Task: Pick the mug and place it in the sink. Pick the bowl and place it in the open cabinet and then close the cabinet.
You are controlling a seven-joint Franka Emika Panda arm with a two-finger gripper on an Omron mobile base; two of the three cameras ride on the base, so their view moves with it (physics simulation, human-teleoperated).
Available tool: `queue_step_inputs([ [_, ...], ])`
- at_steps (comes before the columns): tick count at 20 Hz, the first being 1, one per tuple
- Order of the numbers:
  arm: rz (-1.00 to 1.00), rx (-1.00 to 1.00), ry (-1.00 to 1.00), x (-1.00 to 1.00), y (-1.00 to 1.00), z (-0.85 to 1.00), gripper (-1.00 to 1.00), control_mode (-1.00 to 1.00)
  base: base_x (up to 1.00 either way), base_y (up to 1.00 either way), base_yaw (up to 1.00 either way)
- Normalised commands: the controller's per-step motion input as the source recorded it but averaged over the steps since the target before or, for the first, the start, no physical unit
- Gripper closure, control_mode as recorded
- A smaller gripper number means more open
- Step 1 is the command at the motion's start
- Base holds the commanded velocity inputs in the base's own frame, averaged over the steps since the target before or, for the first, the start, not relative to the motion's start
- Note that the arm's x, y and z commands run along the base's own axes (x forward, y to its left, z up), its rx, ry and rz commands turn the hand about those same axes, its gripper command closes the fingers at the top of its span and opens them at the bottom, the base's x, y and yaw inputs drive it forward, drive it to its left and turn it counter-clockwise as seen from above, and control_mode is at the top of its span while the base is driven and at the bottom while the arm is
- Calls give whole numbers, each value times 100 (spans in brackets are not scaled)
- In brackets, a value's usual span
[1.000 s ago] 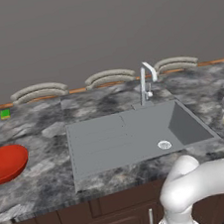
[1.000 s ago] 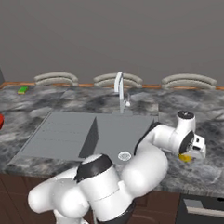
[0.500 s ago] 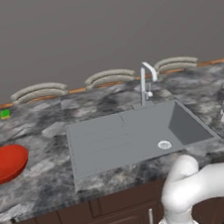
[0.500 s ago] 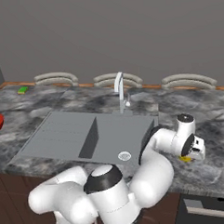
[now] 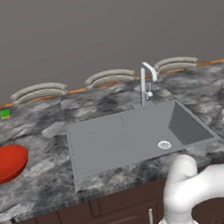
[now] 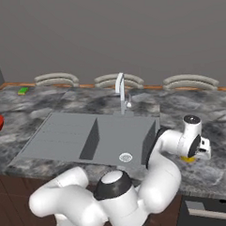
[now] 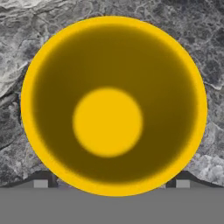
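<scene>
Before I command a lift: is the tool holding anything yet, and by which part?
Nothing is held. The tool is open, a fingertip on each side of the mug rim, straight above it on the countertop.

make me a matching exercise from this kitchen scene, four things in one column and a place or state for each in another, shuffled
Things:
1. mug
2. bowl
3. sink
4. gripper

Places or states:
A. set into the middle of the stone counter, under the faucet
B. open, one fingertip on each side of the mug
C. on the counter left of the sink
D. upright on the counter right of the sink

Pairs: 1-D, 2-C, 3-A, 4-B
</scene>
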Motion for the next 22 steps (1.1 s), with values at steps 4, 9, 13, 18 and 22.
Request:
queue_step_inputs([
  [4,3,0,0,4,0,-12,100,-100,0,0,0],
  [9,3,0,-1,0,0,-11,100,-100,0,0,0],
  [13,6,0,-4,0,0,-8,100,-100,0,0,0],
  [18,7,-13,-6,-35,57,0,100,-100,0,0,0],
  [22,1,-2,-7,-48,88,5,100,-100,0,0,0],
])
